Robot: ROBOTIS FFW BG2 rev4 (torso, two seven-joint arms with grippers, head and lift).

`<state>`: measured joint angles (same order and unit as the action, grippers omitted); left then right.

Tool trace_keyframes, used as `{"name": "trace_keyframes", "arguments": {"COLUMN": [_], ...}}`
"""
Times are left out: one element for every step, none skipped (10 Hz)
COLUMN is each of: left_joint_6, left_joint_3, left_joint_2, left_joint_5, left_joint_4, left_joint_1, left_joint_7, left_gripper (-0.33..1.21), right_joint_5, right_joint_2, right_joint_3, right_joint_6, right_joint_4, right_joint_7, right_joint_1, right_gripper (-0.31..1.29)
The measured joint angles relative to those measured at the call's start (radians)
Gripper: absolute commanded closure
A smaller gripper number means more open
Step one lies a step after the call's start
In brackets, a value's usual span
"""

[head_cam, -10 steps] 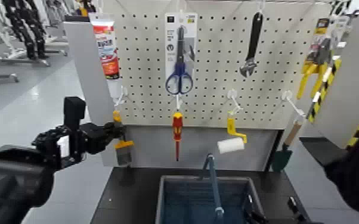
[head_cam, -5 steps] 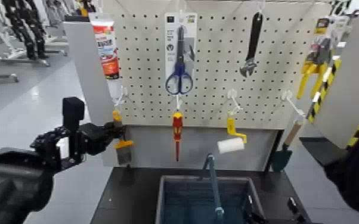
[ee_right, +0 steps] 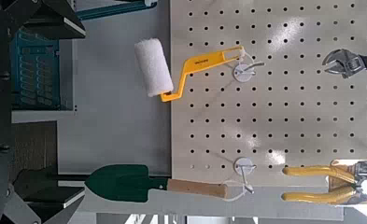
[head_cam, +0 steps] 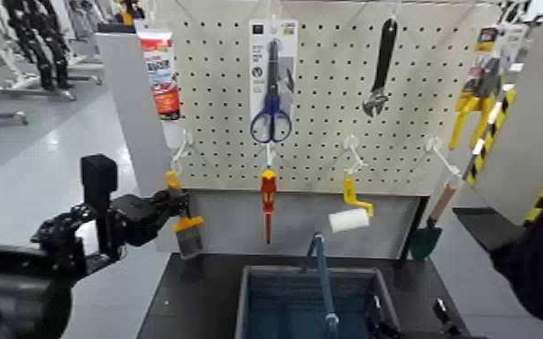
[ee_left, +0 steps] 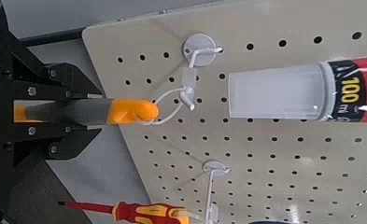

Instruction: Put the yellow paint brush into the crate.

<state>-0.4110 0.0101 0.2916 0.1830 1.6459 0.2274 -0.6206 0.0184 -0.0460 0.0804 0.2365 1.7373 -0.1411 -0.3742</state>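
Yellow paint brush [head_cam: 188, 237] clamped in left jaws outside crate [head_cam: 243, 302], wide right jaws far from the brush.

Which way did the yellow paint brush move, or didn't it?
Yes, a little: the yellow paint brush tilted, its handle top shifting toward the robot's left against the pegboard.

Screwdriver [head_cam: 269, 194] L of roller [head_cam: 350, 218], both above crate [head_cam: 242, 306].
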Motion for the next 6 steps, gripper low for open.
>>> {"name": "trace_keyframes", "arguments": {"left_joint_6": [-0.014,-0.024,-0.031,-0.041,-0.053,-0.067], "left_joint_3": [-0.023,-0.042,-0.053,-0.058,-0.06,-0.053], "left_joint_2": [-0.008,-0.014,-0.019,-0.023,-0.028,-0.033], "left_joint_5": [-0.001,-0.004,-0.006,-0.007,-0.005,0.002], "left_joint_4": [0.046,0.079,0.104,0.129,0.157,0.185], "left_joint_1": [-0.028,-0.046,-0.057,-0.065,-0.076,-0.084], "left_joint_7": [0.003,0.003,0.002,0.002,0.002,0.002], "left_gripper": [1.13,1.13,1.13,1.13,1.13,1.13], "right_joint_5": [0.0,0.0,0.0,0.0,0.0,0.0], "right_joint_2": [0.0,0.0,0.0,0.0,0.0,0.0], "right_joint_3": [0.001,0.002,0.002,0.002,0.002,0.002], "right_joint_6": [0.0,-0.001,-0.002,-0.002,-0.001,0.0], "right_joint_4": [-0.001,-0.001,-0.001,-0.001,-0.002,-0.002], "right_joint_7": [0.0,0.0,0.0,0.0,0.0,0.0], "right_joint_1": [0.0,0.001,0.001,0.002,0.002,0.002], "right_gripper": [0.12,0.12,0.12,0.12,0.12,0.12]}}
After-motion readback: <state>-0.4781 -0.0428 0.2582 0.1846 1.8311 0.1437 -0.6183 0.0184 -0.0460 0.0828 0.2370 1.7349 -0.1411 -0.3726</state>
